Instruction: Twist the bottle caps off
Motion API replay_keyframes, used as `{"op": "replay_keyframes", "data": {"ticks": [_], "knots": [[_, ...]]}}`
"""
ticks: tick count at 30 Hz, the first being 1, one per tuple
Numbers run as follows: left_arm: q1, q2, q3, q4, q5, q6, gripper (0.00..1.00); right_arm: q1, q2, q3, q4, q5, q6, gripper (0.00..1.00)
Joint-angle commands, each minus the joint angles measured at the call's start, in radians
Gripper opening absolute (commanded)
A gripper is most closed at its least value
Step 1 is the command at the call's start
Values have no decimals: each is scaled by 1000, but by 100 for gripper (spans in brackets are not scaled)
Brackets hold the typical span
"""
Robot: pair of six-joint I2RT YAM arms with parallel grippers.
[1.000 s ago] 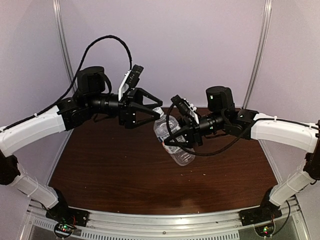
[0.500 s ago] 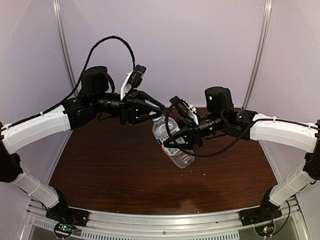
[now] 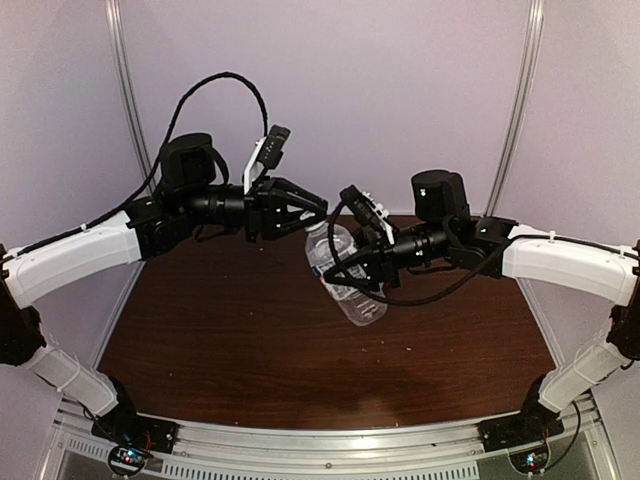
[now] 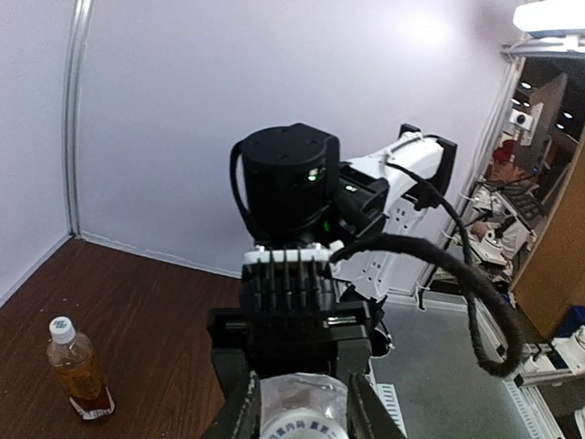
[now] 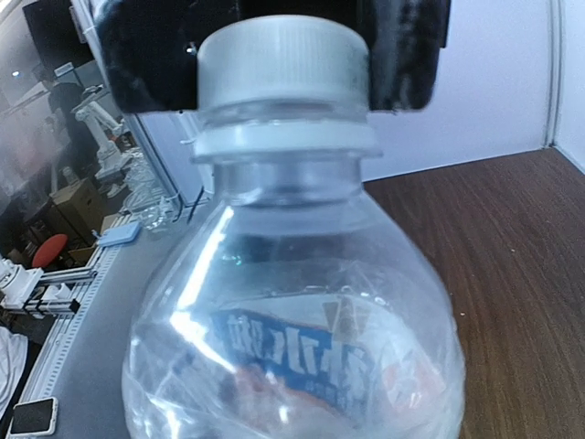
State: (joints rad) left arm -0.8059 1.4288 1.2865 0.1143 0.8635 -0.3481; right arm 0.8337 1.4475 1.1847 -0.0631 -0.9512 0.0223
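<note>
The right gripper (image 3: 350,278) clamps the clear bottle (image 3: 368,310) aloft to steady it. The left gripper (image 3: 320,213) pinches its cap (image 5: 283,59), ready to twist.

**A:** What did everything stand on?
**B:** A dark brown wooden table (image 3: 250,340). A ribbed aluminium rail (image 3: 330,440) ran along its near edge.

**A:** And behind it?
**B:** A plain, pale lilac wall (image 3: 400,90) closed the far side. A slim metal upright (image 3: 125,90) stood at the far left and a second upright (image 3: 520,100) at the far right.

**A:** Was anything visible beyond that?
**B:** Yes. One close view caught a bright ceiling light (image 4: 548,16) and a brown wooden panel (image 4: 558,274) on the right. The other showed a red stool (image 5: 41,249) on the left and a flat blue item (image 5: 119,233) on a grey bench (image 5: 91,329). A phone (image 5: 32,416) lay at the lower left. The stool and the blue item were blurred.
</note>
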Motion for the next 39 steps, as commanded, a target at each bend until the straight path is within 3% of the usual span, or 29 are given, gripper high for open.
{"op": "replay_keyframes", "data": {"ticks": [1,4,6,10,15,20,29,33,39], "knots": [[-19,-25,39,-67,-331,-126,0,2,-1,52,-51,285,-9,42],[-46,-36,60,-161,-626,-234,8,2,1,56,-56,377,-9,42],[-68,-38,69,-197,-751,-268,10,4,3,56,-55,424,-9,42],[-78,-13,102,-234,-801,-295,17,4,10,55,-61,463,-6,42],[-78,10,115,-216,-757,-297,24,4,4,49,-58,465,-5,42],[-76,-2,104,-190,-730,-251,37,3,2,42,-60,460,-10,42],[-42,-92,42,-184,-666,-87,78,2,-12,34,-92,377,-73,42],[16,-129,22,-181,-484,-9,85,3,-13,48,-115,249,-103,45],[48,-150,18,-178,-90,124,86,4,-8,57,-117,58,-120,45]]}}
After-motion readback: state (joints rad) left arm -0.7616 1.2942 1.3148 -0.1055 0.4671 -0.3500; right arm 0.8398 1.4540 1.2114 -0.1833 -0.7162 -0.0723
